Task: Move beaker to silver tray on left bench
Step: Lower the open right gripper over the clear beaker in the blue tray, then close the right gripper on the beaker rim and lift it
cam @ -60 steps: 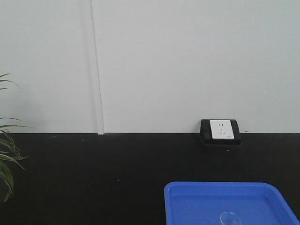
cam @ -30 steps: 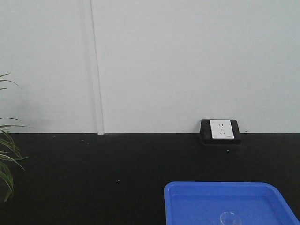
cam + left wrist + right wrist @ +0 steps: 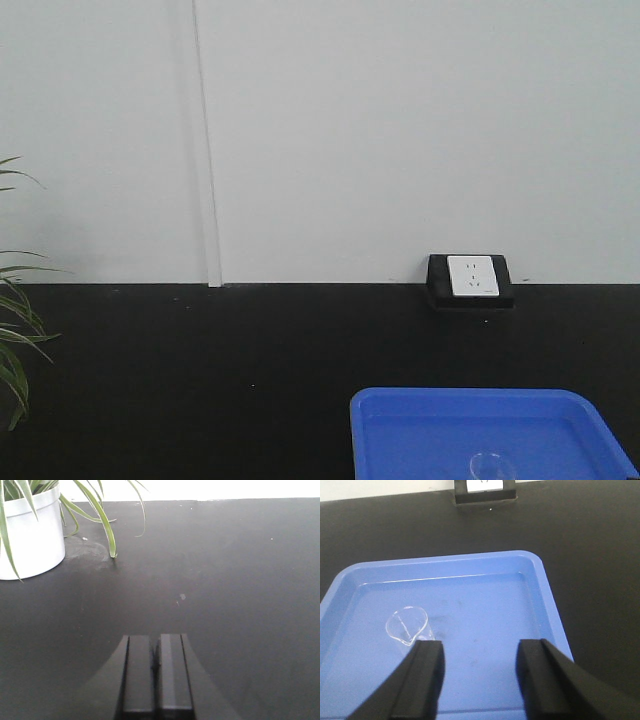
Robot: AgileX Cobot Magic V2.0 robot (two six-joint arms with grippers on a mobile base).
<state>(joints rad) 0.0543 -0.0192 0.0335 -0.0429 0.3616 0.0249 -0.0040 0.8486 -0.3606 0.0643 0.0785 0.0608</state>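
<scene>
A small clear glass beaker (image 3: 408, 625) stands inside a blue plastic tray (image 3: 530, 600), left of centre; its rim also shows at the bottom of the front view as the beaker (image 3: 491, 466). My right gripper (image 3: 480, 652) hangs open over the tray, with the beaker just beyond and left of its left finger (image 3: 427, 665), outside the gap. My left gripper (image 3: 156, 652) is shut with nothing in it, low over the matte black worktop (image 3: 240, 580). The silver tray is out of view.
A white pot with a green plant (image 3: 30, 530) stands at the far left of the worktop; its leaves (image 3: 15, 340) reach into the front view. A black-framed white wall socket (image 3: 471, 280) sits at the back edge by the white wall. The blue tray (image 3: 420, 420) lies front right.
</scene>
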